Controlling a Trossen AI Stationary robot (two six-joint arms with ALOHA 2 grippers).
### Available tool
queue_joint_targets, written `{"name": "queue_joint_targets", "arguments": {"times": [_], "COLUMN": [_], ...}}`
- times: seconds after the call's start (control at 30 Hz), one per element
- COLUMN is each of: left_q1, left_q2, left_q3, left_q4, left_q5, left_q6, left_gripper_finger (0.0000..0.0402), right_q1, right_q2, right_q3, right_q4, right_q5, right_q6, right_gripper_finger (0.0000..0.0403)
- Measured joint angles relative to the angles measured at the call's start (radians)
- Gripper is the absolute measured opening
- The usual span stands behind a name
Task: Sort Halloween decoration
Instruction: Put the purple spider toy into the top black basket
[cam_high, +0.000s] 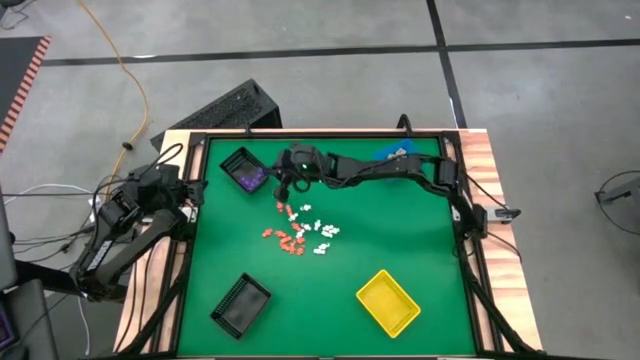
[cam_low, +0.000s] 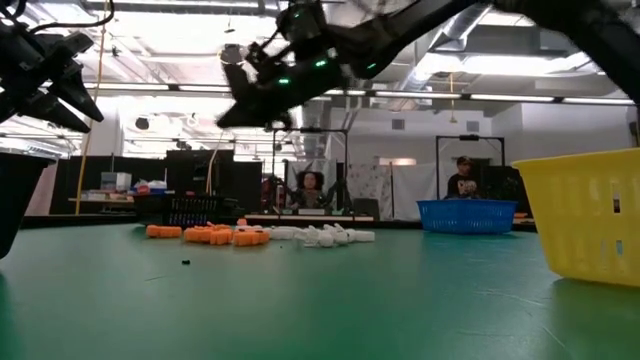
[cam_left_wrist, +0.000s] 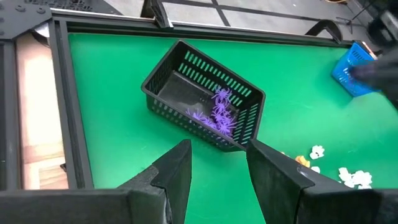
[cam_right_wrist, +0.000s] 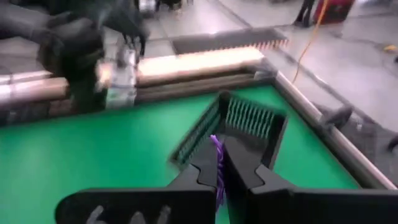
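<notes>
From above, the right pincer hangs just beside the purple-filled black bin, which lies toward the left arm; a second black bin, a yellow bin and a blue bin make four on the surface. Orange pieces and white pieces, too many to count, lie mid-surface. At table height they form one low row. The left pincer waits open before that bin. The right wrist shows its fingers closed on one purple piece, long axis along the fingers, bin straight ahead.
</notes>
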Motion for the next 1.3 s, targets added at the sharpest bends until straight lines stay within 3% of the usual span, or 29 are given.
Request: {"name": "queue_joint_targets", "arguments": {"times": [0.27, 0.47, 0.7, 1.13, 1.3], "left_q1": [0.001, 0.0, 0.0, 0.0, 0.0], "left_q2": [0.0, 0.0, 0.0, 0.0, 0.0], "left_q3": [0.0, 0.0, 0.0, 0.0, 0.0], "left_q4": [0.002, 0.0, 0.0, 0.0, 0.0], "left_q5": [0.005, 0.005, 0.006, 0.006, 0.005], "left_q6": [0.0, -0.001, 0.0, 0.0, 0.0], "left_gripper_finger": [0.0143, 0.0143, 0.0143, 0.0143, 0.0143], "right_q1": [-0.021, -0.026, -0.031, -0.058, -0.056], "right_q2": [0.192, 0.29, 0.304, 0.306, 0.306], "right_q3": [0.283, 0.414, 0.422, 0.419, 0.419], "right_q4": [-0.046, -0.125, -0.151, -0.151, -0.151], "right_q5": [-0.006, -0.032, -0.013, -0.094, -0.133], "right_q6": [0.02, 0.02, 0.025, -0.015, -0.025], "right_gripper_finger": [0.0029, 0.0029, 0.0057, 0.0073, 0.0107]}}
